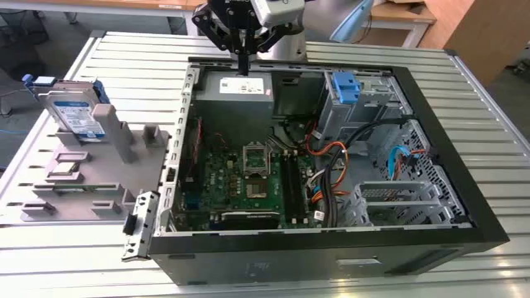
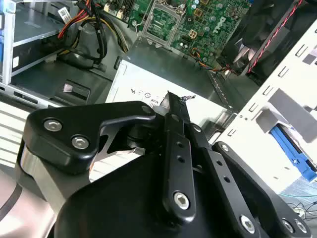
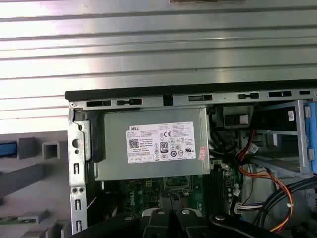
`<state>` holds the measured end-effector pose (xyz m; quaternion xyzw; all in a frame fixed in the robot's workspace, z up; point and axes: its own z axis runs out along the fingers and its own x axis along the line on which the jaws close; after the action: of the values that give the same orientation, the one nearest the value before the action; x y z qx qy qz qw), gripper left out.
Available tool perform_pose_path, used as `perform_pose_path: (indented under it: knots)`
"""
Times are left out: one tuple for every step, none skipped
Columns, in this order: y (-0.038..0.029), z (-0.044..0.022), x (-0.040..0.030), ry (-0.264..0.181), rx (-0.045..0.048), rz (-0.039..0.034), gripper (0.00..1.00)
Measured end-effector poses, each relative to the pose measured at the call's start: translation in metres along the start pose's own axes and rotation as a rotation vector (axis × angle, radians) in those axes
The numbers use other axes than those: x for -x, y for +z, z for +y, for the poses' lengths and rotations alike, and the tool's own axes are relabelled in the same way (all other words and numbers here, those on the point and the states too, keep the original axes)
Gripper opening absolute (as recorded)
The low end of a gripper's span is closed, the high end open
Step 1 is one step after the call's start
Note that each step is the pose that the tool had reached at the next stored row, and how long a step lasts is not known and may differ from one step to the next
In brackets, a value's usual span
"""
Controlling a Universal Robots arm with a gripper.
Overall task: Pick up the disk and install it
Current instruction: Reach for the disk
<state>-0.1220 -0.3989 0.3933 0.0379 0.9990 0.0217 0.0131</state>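
Black gripper linkage closest to lens; jaws closed, empty, over power supply. Disk stands on edge in grey stand, well apart from jaws, outside case. Risk: jaws arriving closed could topple it.

Cut off at the exterior view's edge, just above the gripper: arm. Well apart from gripper, toward the exterior view's left: disk, lower part hidden behind holder. Just beneath gripper in the second wrist view: supply, partly covered by fingers. Cropped in both wrist views: gripper's base.
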Motion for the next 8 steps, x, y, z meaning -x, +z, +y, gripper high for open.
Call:
perform_pose_path:
  knots:
    - [0.0000, 0.0000, 0.0000, 0.000, 0.0000, 0.0000, 0.11]
    - [0.0000, 0.0000, 0.0000, 0.000, 0.0000, 0.0000, 0.11]
    - [0.0000, 0.0000, 0.0000, 0.000, 0.0000, 0.0000, 0.11]
    - [0.0000, 0.0000, 0.0000, 0.000, 0.0000, 0.0000, 0.11]
    - [0.0000, 0.0000, 0.0000, 0.000, 0.0000, 0.0000, 0.11]
    - [0.0000, 0.0000, 0.0000, 0.000, 0.0000, 0.0000, 0.11]
    - [0.0000, 0.0000, 0.0000, 0.000, 0.0000, 0.0000, 0.11]
    - [0.0000, 0.0000, 0.0000, 0.000, 0.0000, 0.0000, 0.11]
